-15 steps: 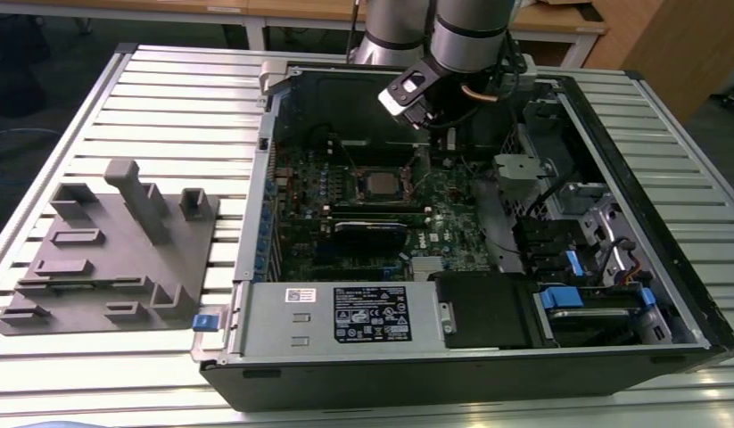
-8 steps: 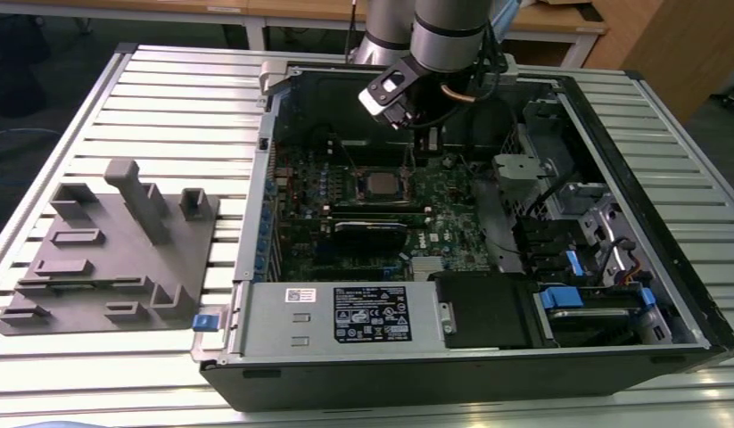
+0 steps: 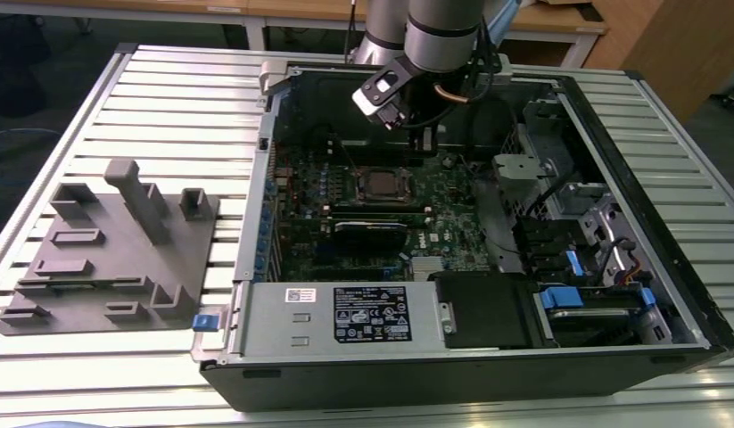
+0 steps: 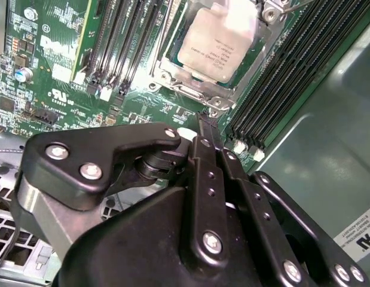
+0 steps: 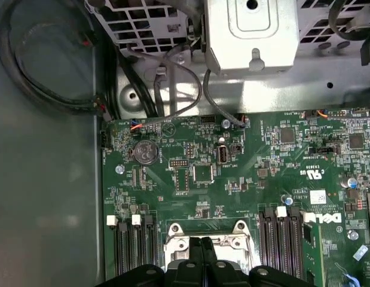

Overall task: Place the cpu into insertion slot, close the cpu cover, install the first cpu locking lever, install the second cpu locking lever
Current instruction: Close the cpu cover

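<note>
Gripper (image 4: 204, 122), its jaws pressed together on nothing, hangs just short of the slot (image 4: 193, 91), where the cpu (image 4: 217, 45) lies flat, straight ahead of the tips.

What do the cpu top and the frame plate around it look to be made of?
The cpu top looks like bare metal with a matte, pale silver-grey finish: it shows a soft, diffuse glare. The cpu cover around it seems to be stamped sheet metal, brighter and shinier, with sharp glints along its edges; which metal cannot be told.
</note>
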You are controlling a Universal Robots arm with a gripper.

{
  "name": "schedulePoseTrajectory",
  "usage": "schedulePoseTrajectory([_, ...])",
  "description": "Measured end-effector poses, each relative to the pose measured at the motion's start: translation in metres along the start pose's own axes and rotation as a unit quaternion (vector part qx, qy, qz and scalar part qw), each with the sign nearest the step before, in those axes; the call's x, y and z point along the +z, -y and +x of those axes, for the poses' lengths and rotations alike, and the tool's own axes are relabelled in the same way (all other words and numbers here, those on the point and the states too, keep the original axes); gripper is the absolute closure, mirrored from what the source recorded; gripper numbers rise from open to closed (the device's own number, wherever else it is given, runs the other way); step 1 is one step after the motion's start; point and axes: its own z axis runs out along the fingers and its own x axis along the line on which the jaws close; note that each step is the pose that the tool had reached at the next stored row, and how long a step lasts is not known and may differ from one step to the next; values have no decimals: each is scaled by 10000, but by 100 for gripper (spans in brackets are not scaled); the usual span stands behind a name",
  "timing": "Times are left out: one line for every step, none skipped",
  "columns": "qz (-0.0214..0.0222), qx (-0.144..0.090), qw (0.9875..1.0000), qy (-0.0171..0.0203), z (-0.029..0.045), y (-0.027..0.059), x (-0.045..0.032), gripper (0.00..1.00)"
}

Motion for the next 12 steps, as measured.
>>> schedulePoseTrajectory([0, 0, 10000, 0, 0, 0, 0, 89])
schedulePoseTrajectory([0, 0, 10000, 0, 0, 1, 0, 89])
schedulePoseTrajectory([0, 0, 10000, 0, 0, 1, 0, 89])
schedulePoseTrajectory([0, 0, 10000, -1, 0, 1, 0, 89])
schedulePoseTrajectory([3, 0, 10000, 0, 0, 1, 0, 89])
schedulePoseTrajectory([4, 0, 10000, 0, 0, 1, 0, 89])
schedulePoseTrajectory([6, 1, 10000, 0, 0, 1, 0, 89])
schedulePoseTrajectory([13, 0, 10000, 0, 0, 1, 1, 89])
schedulePoseTrajectory([17, 1, 10000, 1, 0, 1, 1, 89])
schedulePoseTrajectory([23, 1, 10000, 1, 0, 1, 2, 89])
schedulePoseTrajectory([26, 1, 10000, 1, 0, 1, 2, 89])
schedulePoseTrajectory([26, 1, 10000, 2, 0, 1, 2, 89])
